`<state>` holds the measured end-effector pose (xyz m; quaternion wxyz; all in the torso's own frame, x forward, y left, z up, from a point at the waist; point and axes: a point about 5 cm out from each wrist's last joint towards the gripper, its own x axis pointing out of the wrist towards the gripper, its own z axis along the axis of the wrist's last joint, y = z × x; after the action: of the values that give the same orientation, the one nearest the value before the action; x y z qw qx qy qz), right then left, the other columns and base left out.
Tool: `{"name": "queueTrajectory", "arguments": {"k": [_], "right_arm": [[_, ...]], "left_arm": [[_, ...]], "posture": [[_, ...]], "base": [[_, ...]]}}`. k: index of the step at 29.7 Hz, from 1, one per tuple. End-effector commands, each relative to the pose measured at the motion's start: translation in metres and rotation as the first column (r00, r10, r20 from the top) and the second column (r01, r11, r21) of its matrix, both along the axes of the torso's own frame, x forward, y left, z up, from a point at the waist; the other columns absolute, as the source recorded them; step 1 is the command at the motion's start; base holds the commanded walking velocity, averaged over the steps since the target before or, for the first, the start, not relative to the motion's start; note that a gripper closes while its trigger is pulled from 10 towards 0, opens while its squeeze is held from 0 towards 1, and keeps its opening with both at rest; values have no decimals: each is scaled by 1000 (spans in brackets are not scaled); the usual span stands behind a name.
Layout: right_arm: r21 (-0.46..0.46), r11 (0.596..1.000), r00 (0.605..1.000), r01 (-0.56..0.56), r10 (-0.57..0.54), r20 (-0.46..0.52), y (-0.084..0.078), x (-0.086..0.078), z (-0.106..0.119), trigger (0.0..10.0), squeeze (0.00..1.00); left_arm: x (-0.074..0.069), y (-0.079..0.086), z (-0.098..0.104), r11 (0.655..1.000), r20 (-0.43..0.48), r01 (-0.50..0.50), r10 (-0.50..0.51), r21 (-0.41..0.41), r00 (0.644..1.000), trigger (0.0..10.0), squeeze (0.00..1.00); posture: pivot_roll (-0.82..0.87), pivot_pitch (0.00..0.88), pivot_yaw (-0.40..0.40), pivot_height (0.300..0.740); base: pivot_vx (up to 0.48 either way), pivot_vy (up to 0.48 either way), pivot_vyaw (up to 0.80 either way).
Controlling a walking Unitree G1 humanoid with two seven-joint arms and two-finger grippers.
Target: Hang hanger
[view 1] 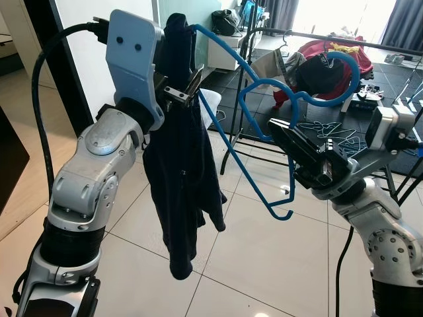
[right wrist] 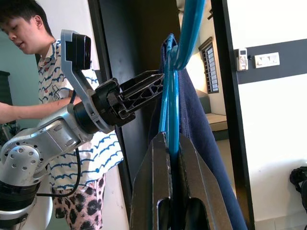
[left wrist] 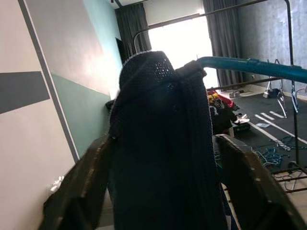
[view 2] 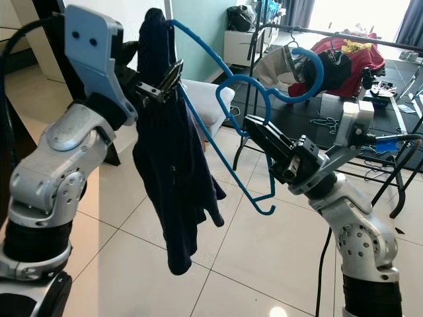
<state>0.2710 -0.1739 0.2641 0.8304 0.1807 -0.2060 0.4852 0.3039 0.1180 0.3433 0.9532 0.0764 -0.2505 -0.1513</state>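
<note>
A blue hanger (view 1: 324, 102) is held up in the air between both arms, its hook curling toward the black rack rail (view 2: 344, 33). A dark navy garment (view 1: 182, 172) drapes over the hanger's left end and hangs down. My left gripper (view 1: 180, 91), raised high, is open around that garment-covered end, and its fingers (left wrist: 81, 191) flank the cloth. My right gripper (view 1: 279, 125) is shut on the hanger's bar below the hook, and the right wrist view shows the blue bar (right wrist: 173, 96) pinched between its tips.
The black clothes rack stands ahead on the right with a heap of red and dark clothes (view 1: 324, 49) on it. Loose hangers (view 1: 330, 132) lie on the dark mat below. A person (right wrist: 48, 72) stands behind my left arm. White tile floor lies underfoot.
</note>
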Motion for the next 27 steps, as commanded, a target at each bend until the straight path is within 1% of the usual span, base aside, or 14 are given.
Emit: {"name": "queueTrajectory", "arguments": {"k": [1, 11, 18, 23, 26, 27], "right_arm": [[13, 1000, 999, -19, 18, 51, 2, -4, 8, 10000, 0], [16, 1000, 999, -20, 19, 50, 2, -4, 7, 10000, 0], [14, 1000, 999, -17, 16, 46, 3, -4, 6, 10000, 0], [-5, 1000, 1000, -1, 2, 31, 4, -3, 3, 10000, 0], [-80, 996, 999, 41, -41, -3, 5, 2, -6, 10000, 0], [-124, 990, 997, 66, -69, -25, 4, 5, -10, 10000, 0]], "left_arm": [[2, 1, 2, 1000, 9, -24, 24, -3, 1000, 0, 0], [2, 5, 5, 998, 24, -58, 58, -3, 998, 0, 0], [1, 4, 7, 998, 43, -66, 66, 7, 997, 0, 0], [1, 3, 8, 998, 54, -66, 65, 13, 996, 0, 0], [-2, -2, 11, 999, 81, -25, 23, 31, 996, 0, 0], [-6, -9, 13, 997, 107, 37, -43, 63, 993, 0, 0]], "posture": [[61, 0, -37, 740], [66, 0, -35, 740], [65, 0, -35, 740], [65, 0, -35, 740], [65, 0, -36, 740], [64, 0, -36, 740]], "base": [[0, 0, 0], [0, 0, 0], [0, 0, 0], [0, 0, 0], [0, 0, 0], [0, 0, 0]]}}
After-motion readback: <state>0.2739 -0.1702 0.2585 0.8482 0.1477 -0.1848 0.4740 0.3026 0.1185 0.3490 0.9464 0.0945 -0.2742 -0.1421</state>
